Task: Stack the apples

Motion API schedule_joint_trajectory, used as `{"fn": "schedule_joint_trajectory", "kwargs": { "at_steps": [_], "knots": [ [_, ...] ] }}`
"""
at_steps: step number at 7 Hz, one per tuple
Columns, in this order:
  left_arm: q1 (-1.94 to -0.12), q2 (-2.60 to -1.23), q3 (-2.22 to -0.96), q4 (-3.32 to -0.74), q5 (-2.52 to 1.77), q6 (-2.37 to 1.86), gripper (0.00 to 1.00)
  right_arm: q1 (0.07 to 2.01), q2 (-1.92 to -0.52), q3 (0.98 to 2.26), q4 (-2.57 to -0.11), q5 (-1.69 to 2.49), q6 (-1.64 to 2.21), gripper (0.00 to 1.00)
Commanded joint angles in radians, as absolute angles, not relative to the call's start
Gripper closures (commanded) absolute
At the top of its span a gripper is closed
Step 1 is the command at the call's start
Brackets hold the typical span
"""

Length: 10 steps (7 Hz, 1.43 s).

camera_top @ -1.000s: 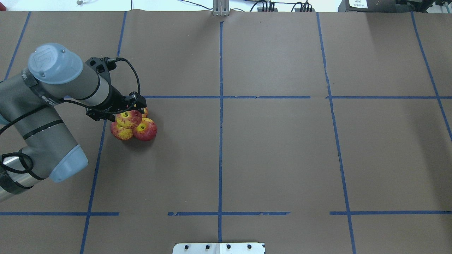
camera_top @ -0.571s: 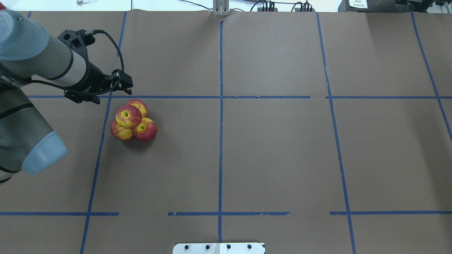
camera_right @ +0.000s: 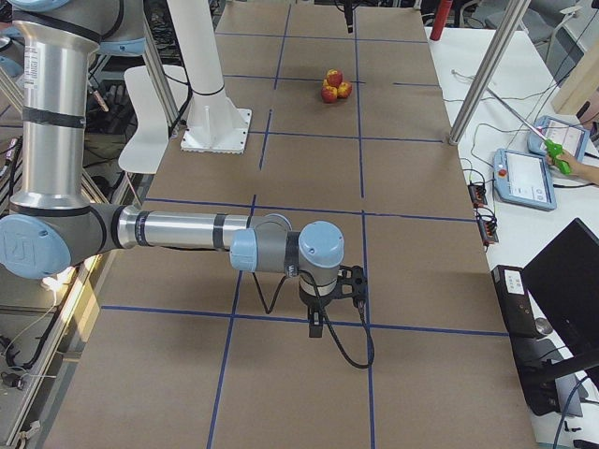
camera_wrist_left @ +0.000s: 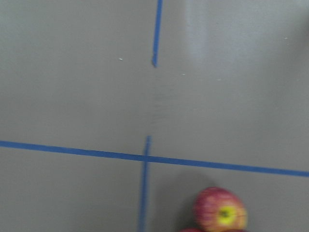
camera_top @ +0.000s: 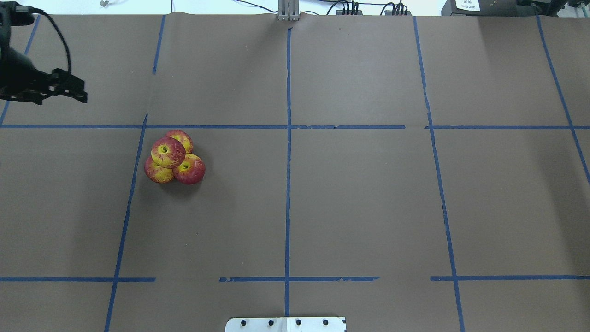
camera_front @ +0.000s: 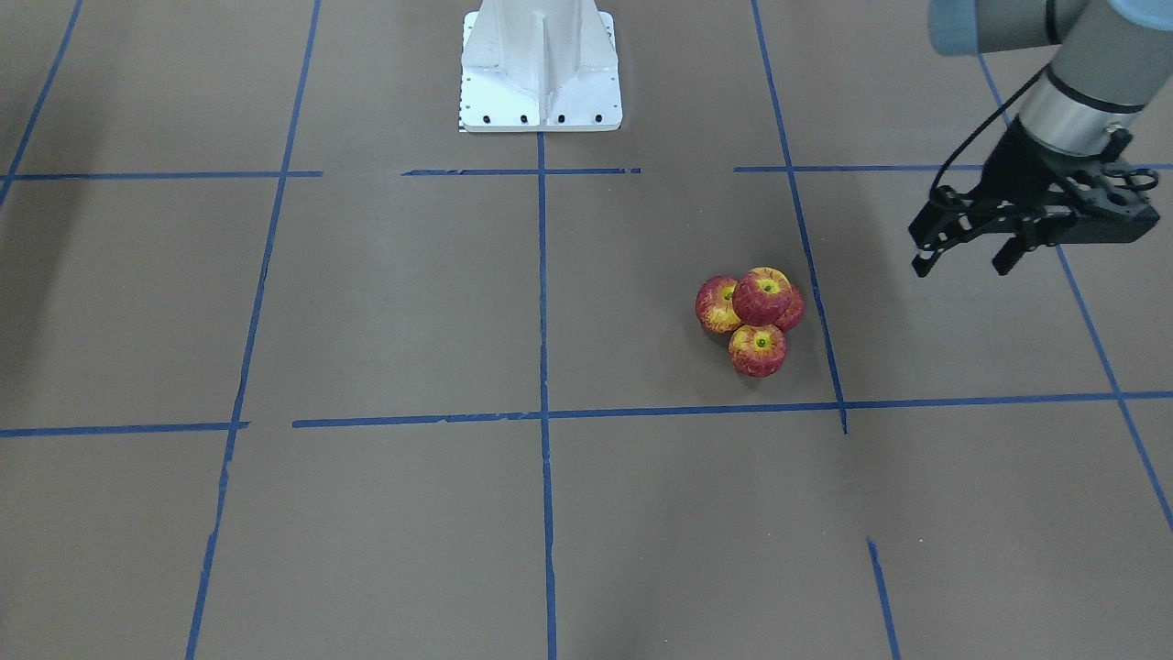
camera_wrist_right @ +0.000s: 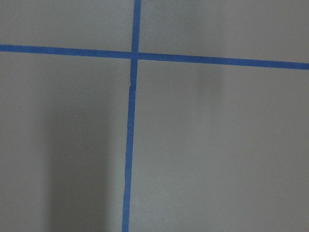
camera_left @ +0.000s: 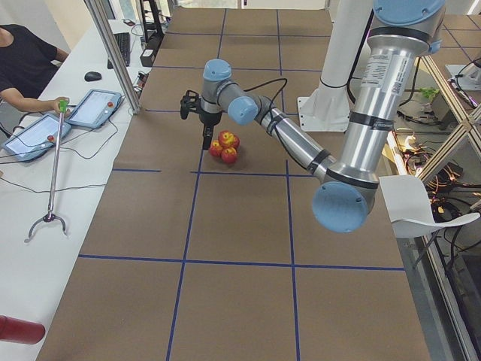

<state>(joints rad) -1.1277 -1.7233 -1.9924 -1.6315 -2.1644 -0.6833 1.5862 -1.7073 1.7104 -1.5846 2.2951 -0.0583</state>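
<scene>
Exterior front-facing | L gripper (camera_front: 960, 266) aloft, jaws apart, empty, well apart from apples (camera_front: 753, 321) | R gripper (camera_right: 318, 329): can't tell

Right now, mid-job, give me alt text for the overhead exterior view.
Four apples sit in a tight pile left of centre on the brown table crossed by blue tape lines: three on the surface, the top apple resting on them. The left gripper hangs open and empty at the upper left edge, apart from the pile.
</scene>
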Motion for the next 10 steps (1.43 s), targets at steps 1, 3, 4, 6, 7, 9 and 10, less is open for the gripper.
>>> {"fn": "schedule_joint_trajectory", "kwargs": {
  "at_steps": [1, 3, 4, 6, 7, 9, 10],
  "knots": [
    [-1.364, -1.576, -1.886, -1.629, -2.296, -0.233, 0.0, 1.586, -1.707, 1.71, -1.585, 2.295, -0.058, 0.0],
    [-1.565, -1.529, -1.733, -1.608, -2.299, 0.057, 0.0, 1.586, -1.707, 1.71, -1.586, 2.295, -0.058, 0.0],
    [-1.636, -1.534, -1.645, -1.597, -2.301, 0.187, 0.0, 1.586, -1.707, 1.71, -1.585, 2.295, -0.058, 0.0],
    [-1.647, -1.543, -1.632, -1.539, -2.301, 0.193, 0.0, 1.586, -1.707, 1.712, -1.585, 2.295, -0.058, 0.0],
    [-1.647, -1.545, -1.635, -1.517, -2.301, 0.192, 0.0, 1.586, -1.707, 1.712, -1.585, 2.296, -0.058, 0.0],
    [-1.646, -1.542, -1.64, -1.502, -2.369, 0.103, 0.0, 1.586, -1.707, 1.71, -1.586, 2.295, -0.058, 0.0],
    [-1.646, -1.533, -1.644, -1.508, -2.37, 0.112, 0.0, 1.586, -1.707, 1.71, -1.585, 2.296, -0.058, 0.0]
  ]
}}
